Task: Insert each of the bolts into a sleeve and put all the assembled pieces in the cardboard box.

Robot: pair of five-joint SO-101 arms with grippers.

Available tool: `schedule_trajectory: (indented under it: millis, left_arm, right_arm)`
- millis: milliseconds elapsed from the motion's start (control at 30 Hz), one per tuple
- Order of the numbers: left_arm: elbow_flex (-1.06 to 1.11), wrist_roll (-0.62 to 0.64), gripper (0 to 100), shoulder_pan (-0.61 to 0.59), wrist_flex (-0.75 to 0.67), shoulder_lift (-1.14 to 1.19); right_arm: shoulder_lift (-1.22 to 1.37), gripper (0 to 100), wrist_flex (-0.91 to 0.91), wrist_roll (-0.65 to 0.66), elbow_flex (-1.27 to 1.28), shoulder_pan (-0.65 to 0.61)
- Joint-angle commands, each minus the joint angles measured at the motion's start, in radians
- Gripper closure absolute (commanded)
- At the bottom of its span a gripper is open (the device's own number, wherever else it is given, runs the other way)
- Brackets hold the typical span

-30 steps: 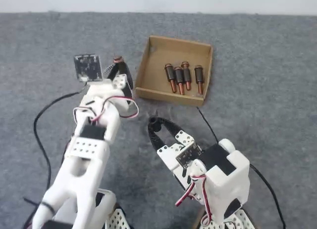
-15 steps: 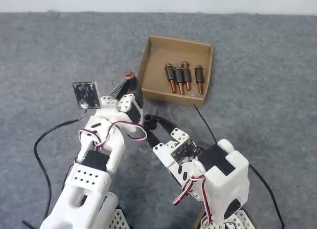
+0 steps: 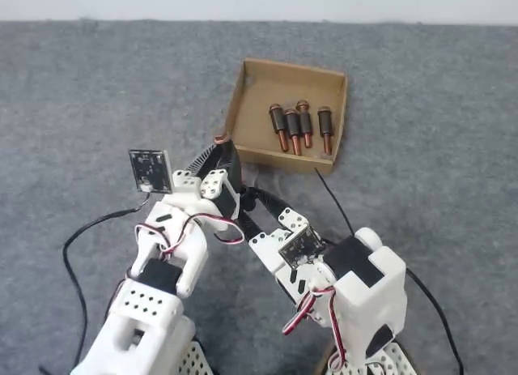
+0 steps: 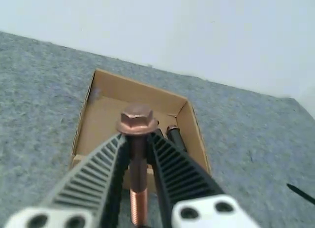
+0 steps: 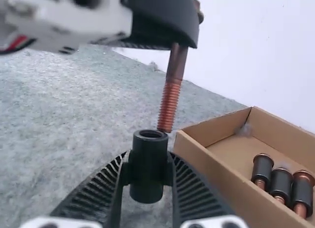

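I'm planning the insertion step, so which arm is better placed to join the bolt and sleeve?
Left. The left tool holds the bolt with its threaded tip close above the open sleeve, held upright in the right tool; lowering the left would likely seat it.

Counter (image 3: pixel 73 91): covered in grey, short-pile, felt-like fabric with a speckled texture; lies flat.
Wall (image 3: pixel 259 1): plain, pale, unmarked; stands behind the counter and meets its far edge in a straight line.
Light: even and diffuse; shadows on the fabric are soft and faint.
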Motion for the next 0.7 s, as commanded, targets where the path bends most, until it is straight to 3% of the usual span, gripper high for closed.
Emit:
schedule_trajectory:
  millis: [0, 667]
  left_arm:
    - [0.001, 0.011, 99, 0.011, -0.025, -0.086]
    - [0.024, -0.012, 99, 0.037, 0.137, -0.204]
  right_arm:
    - [-0.050, 99.1, 0.002, -0.014, -0.026, -0.007]
    - [-0.051, 99.1, 0.002, -0.012, -0.017, -0.004]
